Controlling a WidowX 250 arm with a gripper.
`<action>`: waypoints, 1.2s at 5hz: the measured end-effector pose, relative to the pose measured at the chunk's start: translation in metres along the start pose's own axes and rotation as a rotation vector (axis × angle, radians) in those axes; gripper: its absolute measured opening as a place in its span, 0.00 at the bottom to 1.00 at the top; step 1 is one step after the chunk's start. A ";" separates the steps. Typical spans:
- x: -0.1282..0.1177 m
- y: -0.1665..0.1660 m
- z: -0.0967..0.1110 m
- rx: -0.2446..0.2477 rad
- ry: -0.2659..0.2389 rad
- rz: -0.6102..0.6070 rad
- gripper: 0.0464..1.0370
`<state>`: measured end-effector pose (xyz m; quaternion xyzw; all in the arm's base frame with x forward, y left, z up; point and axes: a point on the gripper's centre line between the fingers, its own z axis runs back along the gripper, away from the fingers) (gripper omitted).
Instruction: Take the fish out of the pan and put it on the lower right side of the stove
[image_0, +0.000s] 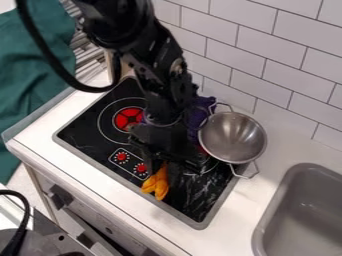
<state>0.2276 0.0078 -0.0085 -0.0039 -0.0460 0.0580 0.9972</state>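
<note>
Black gripper (163, 172) is hanging low over the stove (200, 202), pinching the orange fish (155, 185) between its fingers, right beside the red knobs (131, 163), out of the pan. Over toward the tiled wall (267, 60), that silver pan (232, 137) is sitting at the stove's edge, while something purple (198, 114) is peeking out partly behind the arm, near the pan's rim.

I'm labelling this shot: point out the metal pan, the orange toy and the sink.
Metal pan (230, 138): camera view, inside of its bowl.
Orange toy (160, 186): camera view, its lower part.
Sink (306, 217): camera view, inside of its basin.
</note>
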 end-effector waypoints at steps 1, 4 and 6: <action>0.008 -0.003 -0.006 -0.013 0.010 -0.019 0.37; 0.016 -0.011 0.017 -0.022 -0.121 -0.061 0.97; 0.020 -0.012 0.029 -0.022 -0.160 -0.090 0.96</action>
